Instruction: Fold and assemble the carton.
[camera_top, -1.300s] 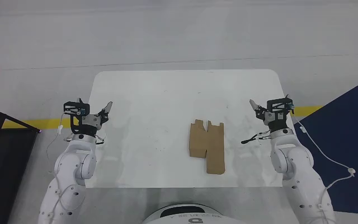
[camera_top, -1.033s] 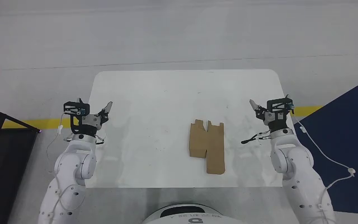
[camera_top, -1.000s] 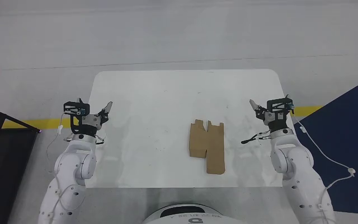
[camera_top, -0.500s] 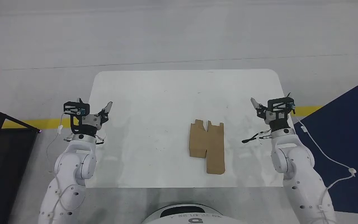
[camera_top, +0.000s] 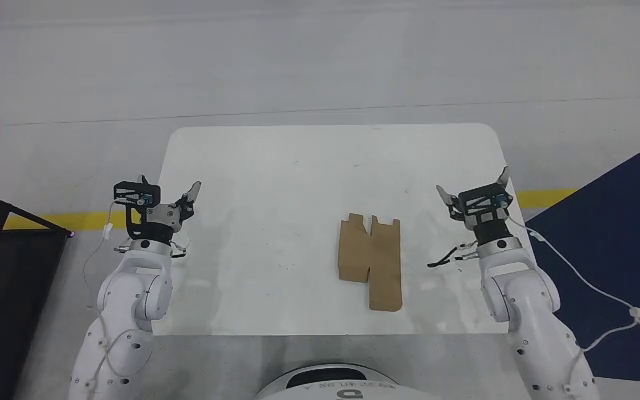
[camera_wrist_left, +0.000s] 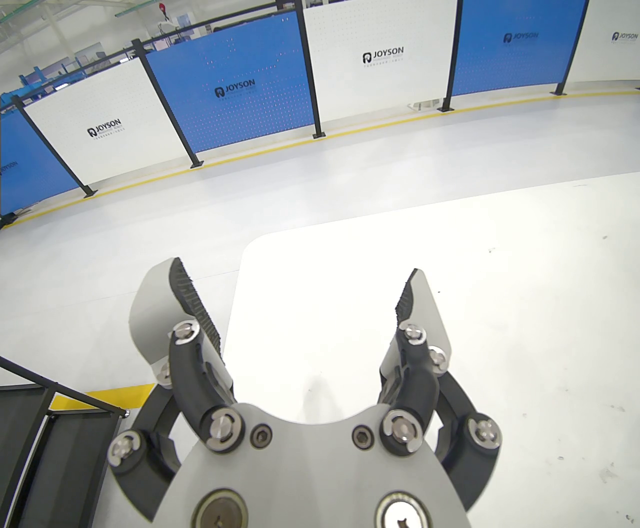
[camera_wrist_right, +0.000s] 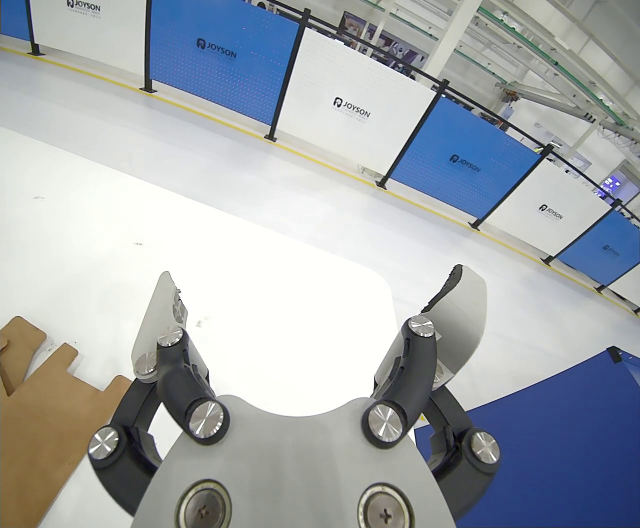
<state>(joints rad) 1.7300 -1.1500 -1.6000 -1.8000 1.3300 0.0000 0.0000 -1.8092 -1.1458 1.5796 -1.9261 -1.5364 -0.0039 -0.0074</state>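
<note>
A flat brown carton (camera_top: 371, 262) lies unfolded on the white table (camera_top: 280, 200), right of centre. Its edge with notched flaps also appears as the carton (camera_wrist_right: 40, 400) in the right wrist view. My right gripper (camera_top: 472, 196) hovers open over the table's right edge, well to the right of the carton, with nothing between its fingers (camera_wrist_right: 467, 295). My left gripper (camera_top: 162, 195) stands open at the table's left edge, far from the carton. Its ribbed pads (camera_wrist_left: 192, 300) hold nothing.
A dark blue mat (camera_top: 600, 240) lies on the floor right of the table. A black rack (camera_top: 25, 270) stands at the left. A yellow floor line (camera_top: 60, 220) runs past both sides. Blue and white fence panels (camera_wrist_left: 250, 80) stand far behind.
My right gripper has shifted slightly toward the table's middle and turned at the wrist. The left arm and the carton have stayed put.
</note>
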